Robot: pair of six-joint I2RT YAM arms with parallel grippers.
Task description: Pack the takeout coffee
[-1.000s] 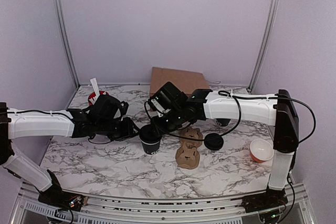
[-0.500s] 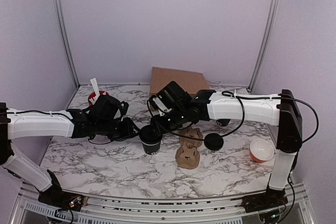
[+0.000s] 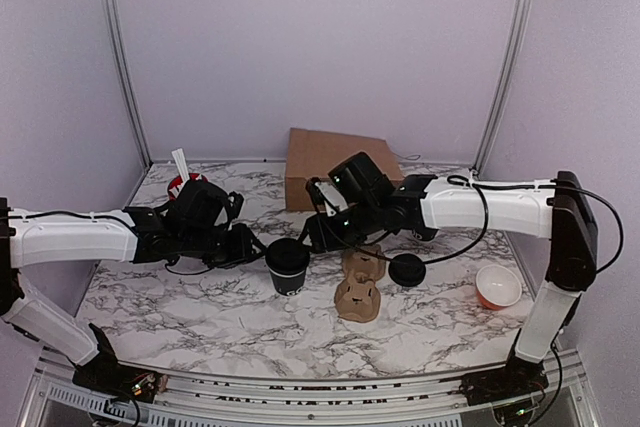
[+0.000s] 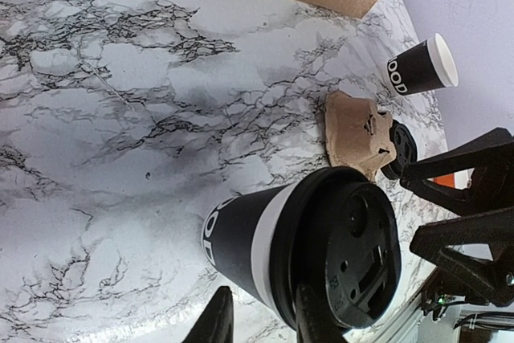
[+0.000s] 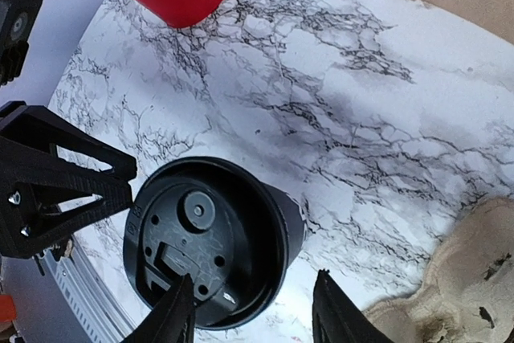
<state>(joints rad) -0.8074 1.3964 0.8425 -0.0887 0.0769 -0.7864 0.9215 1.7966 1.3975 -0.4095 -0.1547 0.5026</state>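
Locate the takeout coffee (image 3: 287, 265) upright on the desk (image 3: 200, 319), with lid fitted, just left of the cup carrier (image 3: 357, 297) and apart from it.

Treat as light, thin-walled and easily crushed. Assume liquid inside, unseen under the lid, and keep upright. Expect a smooth, slightly slippery paper wall and a press-fit plastic lid likely to pop off under load. Grip across the wall at mid-height, below the lid and above the white print. Avoid lifting by the lid.

Read the left hand (image 4: 263, 291) as narrowly parted, with tips against the cup on the side away from the cup carrier; cannot tell whether clamped on the wall or merely touching. Read the right hand (image 5: 253, 279) as released, with fingers spread and nothing gripped, hovering near the lid just behind and left of the cup carrier.

Note obstacles: loose lid (image 3: 407, 270) just right of the cup carrier; orange bowl (image 3: 497, 287) farther right; paper bag (image 3: 330, 154) well behind; red cup (image 3: 186, 185) far to the left rear. Use the bare marble in front of the cup carrier for clearance, minding the desk's near edge beyond it. Lift above the cup carrier's rim before traversing right.
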